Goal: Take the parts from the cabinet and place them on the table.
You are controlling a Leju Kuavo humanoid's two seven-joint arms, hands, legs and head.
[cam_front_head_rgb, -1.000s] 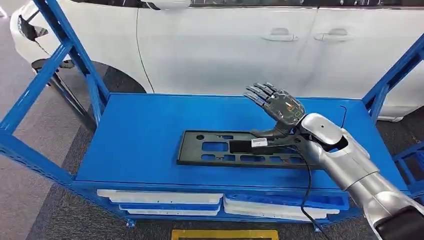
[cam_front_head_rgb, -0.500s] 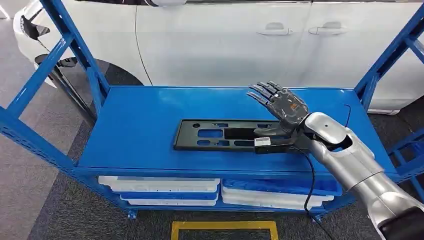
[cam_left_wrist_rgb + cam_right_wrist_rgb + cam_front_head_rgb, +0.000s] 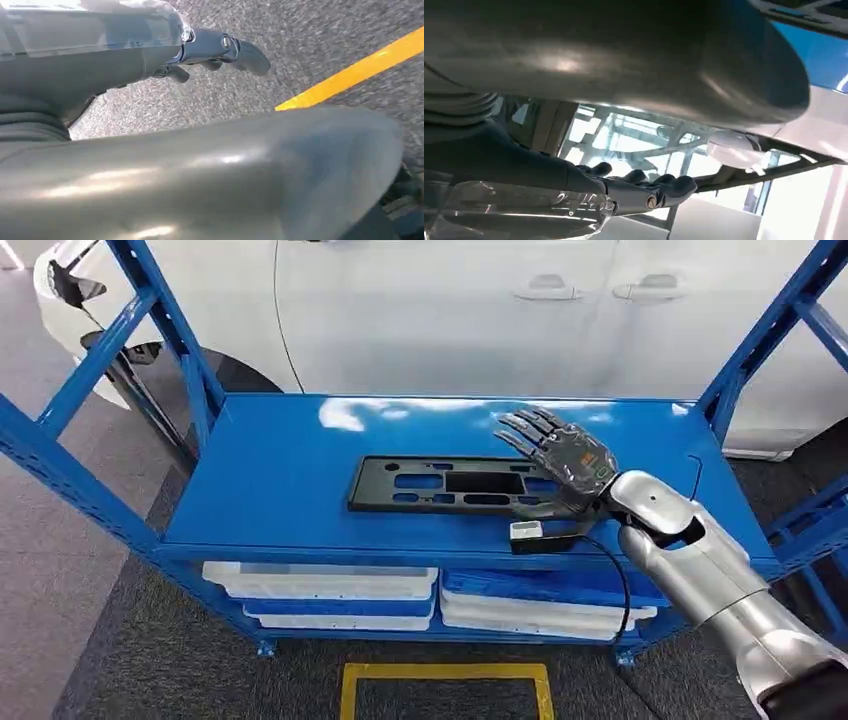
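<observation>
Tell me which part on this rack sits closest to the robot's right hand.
The black flat panel on the top shelf; the right hand hovers over its right end. The white parts lie on the shelves below.

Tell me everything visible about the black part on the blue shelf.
The black part is a long, flat, rectangular panel, apparently plastic, with several rectangular cutouts and small round holes. It lies flat on the top shelf of the blue rack, lengthwise. The right hand covers its right end, fingers spread; contact is unclear.

White car point(image 3: 450, 310) behind blue rack point(image 3: 90, 370), grey carpet point(image 3: 60, 570), yellow floor tape point(image 3: 445, 672).
</observation>
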